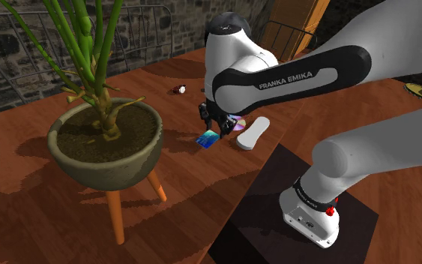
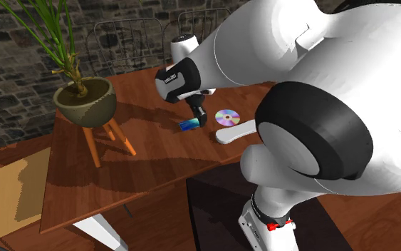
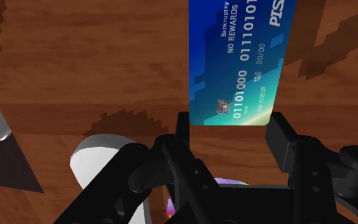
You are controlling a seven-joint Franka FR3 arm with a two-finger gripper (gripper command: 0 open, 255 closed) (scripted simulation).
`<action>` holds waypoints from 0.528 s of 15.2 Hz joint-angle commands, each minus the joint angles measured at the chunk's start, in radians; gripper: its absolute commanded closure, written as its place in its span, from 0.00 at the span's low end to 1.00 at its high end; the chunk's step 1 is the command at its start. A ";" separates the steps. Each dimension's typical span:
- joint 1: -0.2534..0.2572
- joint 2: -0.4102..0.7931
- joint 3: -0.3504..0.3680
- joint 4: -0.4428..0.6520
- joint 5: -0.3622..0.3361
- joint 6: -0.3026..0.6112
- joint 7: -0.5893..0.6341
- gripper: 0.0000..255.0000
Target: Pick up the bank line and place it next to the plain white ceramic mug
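Fingers (image 3: pixel 184 130) clamped on the near short end of the blue bank card (image 3: pixel 241 57), 1 against each long edge. The card's long axis runs straight away from the fingers, over the wooden worktop (image 2: pixel 120 171). A disc (image 2: pixel 227 118) and a white object (image 2: pixel 234 132) lie just right of the card in the second exterior view.

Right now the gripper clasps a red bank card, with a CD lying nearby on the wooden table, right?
Not quite. The bank card clasped in the gripper is blue, not red, as the wrist view shows. The CD does lie nearby on the wooden table.
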 commanded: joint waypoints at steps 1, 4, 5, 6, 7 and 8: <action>0.008 -0.019 -0.016 0.014 0.003 -0.034 -0.007 1.00; 0.017 -0.045 -0.039 0.037 0.003 -0.082 -0.017 1.00; 0.019 -0.053 -0.046 0.045 0.003 -0.097 -0.020 1.00; 0.021 -0.060 -0.053 0.054 0.002 -0.113 -0.023 1.00; 0.023 -0.067 -0.060 0.062 0.001 -0.128 -0.026 1.00; 0.024 -0.074 -0.067 0.071 0.000 -0.143 -0.028 1.00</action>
